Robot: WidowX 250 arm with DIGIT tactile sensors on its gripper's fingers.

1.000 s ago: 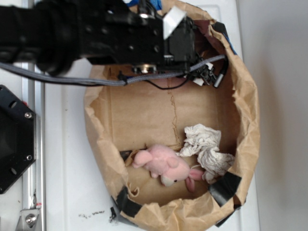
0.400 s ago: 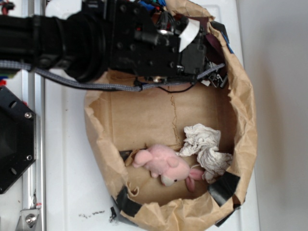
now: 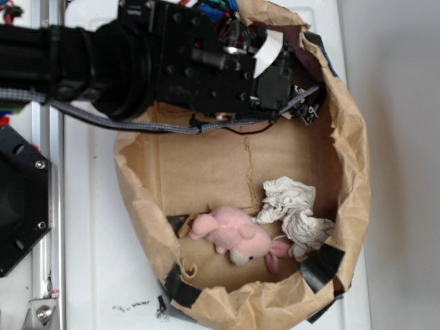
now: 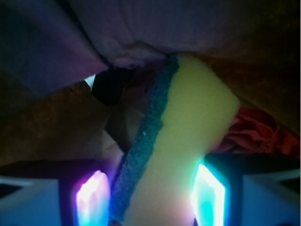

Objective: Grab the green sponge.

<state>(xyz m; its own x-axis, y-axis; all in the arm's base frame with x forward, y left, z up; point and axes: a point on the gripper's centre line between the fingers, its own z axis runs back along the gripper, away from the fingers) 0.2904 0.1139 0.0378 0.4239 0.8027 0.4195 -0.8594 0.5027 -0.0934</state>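
The gripper [image 4: 150,197], jaws parted, straddles the green sponge [image 4: 183,141] running toward 1 o'clock, so closing and lifting remain

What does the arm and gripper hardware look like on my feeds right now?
The arm is matte black, blocky at the wrist with small screw holes, and a grey braided cable runs along its underside beside thinner black wires. A white tag sits near the gripper. On the wrist view, the fingers glow cyan and magenta against pale housings.
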